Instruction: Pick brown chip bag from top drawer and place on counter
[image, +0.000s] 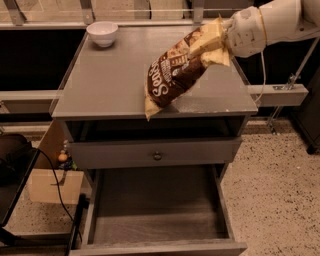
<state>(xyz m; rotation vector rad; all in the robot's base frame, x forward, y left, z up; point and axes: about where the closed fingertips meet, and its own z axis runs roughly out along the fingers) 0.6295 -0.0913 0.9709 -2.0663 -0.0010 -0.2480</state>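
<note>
Clamped in the gripper (219, 44) by its cream-yellow top end: the brown chip bag (172, 77), slanting down and away from the jaws toward the counter (105, 85), low tip about touching. Likely light, crinkly, slippery, crushable; best held at the flat sealed end.

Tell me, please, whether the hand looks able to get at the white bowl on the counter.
Probably not: the hand, over the right side of the counter, is shut on the brown chip bag; the white bowl sits at the far left corner.
</note>
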